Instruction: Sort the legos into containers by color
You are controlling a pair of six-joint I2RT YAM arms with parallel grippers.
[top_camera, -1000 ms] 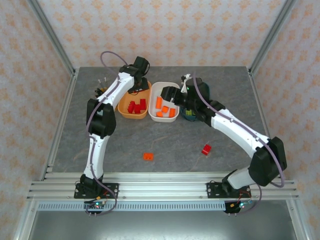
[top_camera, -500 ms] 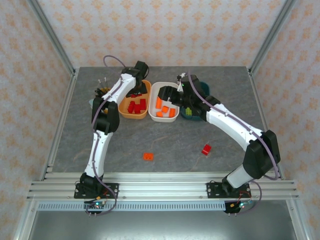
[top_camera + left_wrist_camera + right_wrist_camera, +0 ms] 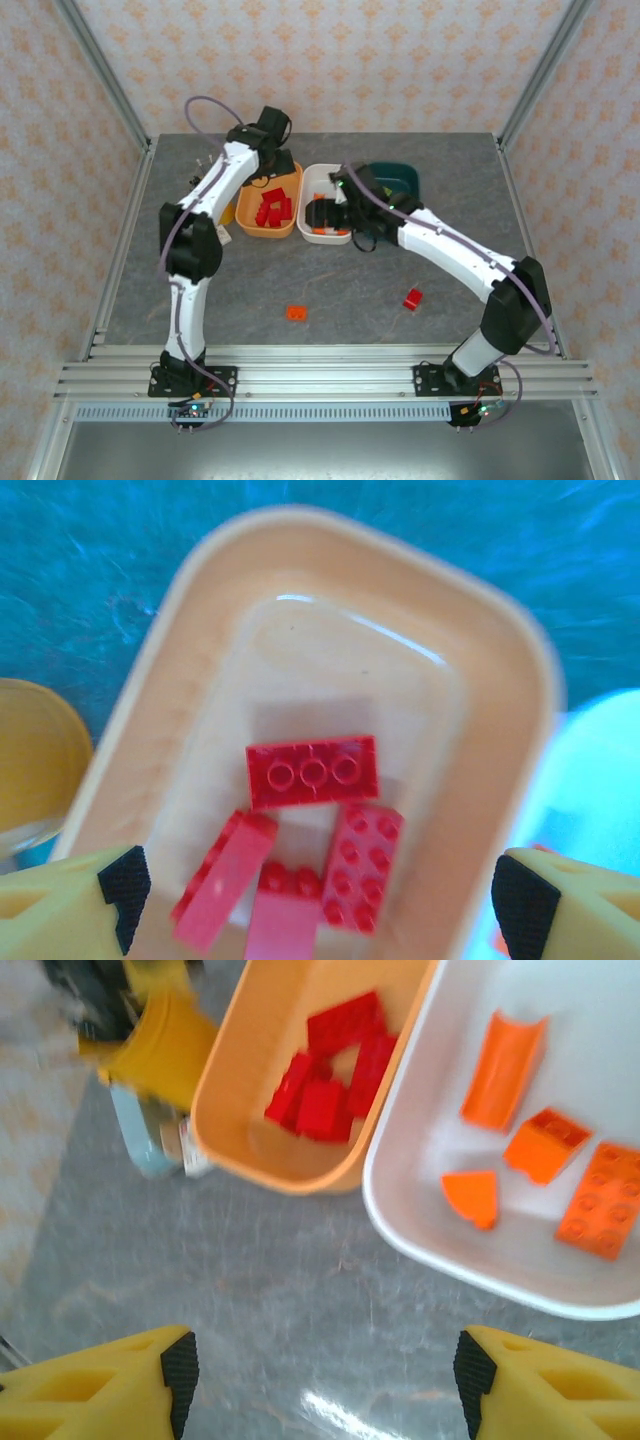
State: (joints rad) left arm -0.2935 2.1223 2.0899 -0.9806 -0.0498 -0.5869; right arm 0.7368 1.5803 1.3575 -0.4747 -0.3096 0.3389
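Red legos (image 3: 312, 772) in orange tub (image 3: 505, 700), orange legos (image 3: 600, 1200) in white tub (image 3: 395, 1175). Left claw (image 3: 320, 890), right claw (image 3: 325, 1370) spread, empty. Next, likely: grab loose red brick (image 3: 413, 298), loose orange brick (image 3: 297, 312) off table (image 3: 350, 290).

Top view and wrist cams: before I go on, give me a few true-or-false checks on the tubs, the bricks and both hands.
1. The orange tub holds red bricks. True.
2. The white tub holds green bricks. False: it holds orange bricks.
3. A loose red brick and a loose orange brick lie on the table. True.
4. The right hand is shut on a brick. False: it is open with nothing between its fingers.
5. The left hand is open above the orange tub. True.
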